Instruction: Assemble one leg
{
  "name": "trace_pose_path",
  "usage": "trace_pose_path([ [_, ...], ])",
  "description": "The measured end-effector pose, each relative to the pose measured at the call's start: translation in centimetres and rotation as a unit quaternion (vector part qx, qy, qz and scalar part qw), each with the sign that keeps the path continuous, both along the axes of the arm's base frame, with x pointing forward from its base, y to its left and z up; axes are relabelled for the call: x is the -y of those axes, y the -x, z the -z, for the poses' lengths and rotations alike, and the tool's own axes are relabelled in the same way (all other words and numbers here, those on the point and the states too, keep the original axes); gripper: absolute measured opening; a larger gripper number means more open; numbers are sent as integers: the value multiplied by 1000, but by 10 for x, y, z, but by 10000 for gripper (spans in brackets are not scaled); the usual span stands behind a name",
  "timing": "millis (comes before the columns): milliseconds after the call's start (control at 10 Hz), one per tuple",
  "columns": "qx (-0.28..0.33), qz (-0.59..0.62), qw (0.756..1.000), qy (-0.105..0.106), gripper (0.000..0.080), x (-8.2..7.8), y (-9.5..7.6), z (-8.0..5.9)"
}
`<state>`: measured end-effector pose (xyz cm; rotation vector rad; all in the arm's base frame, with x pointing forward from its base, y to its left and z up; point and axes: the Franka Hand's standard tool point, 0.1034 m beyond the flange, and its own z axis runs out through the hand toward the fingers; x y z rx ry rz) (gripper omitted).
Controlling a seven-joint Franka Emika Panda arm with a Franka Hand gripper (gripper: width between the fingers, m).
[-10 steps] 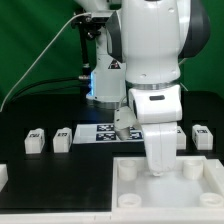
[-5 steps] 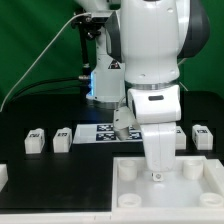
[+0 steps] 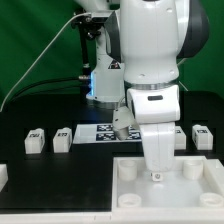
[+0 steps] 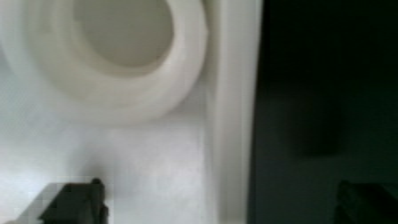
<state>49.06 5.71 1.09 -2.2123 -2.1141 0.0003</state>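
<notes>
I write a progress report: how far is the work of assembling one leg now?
Done: little; the legs lie loose on the black table, and the sockets in view on the white tray part look empty. In hand: nothing; the end effector hangs open over that part. Left: pick one leg and fit it.

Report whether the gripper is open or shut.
Open: in the wrist view the gripper has its fingertips far apart, with only the white tray-like part between them and nothing gripped.

Round white socket (image 4: 125, 48) — dark fingertips (image 4: 75, 203) wide apart
</notes>
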Motion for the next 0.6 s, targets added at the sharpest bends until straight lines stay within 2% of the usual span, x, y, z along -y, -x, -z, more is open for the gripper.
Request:
trace_pose_path([
  [200,6,83,997,9,649,-9,4,-23],
  [300,8,147,989,13,649,-21,7,-38],
  [400,6,224,974,18,649,-34,10,-48],
  [600,-2,363,932,17,649,-67,14,-53],
])
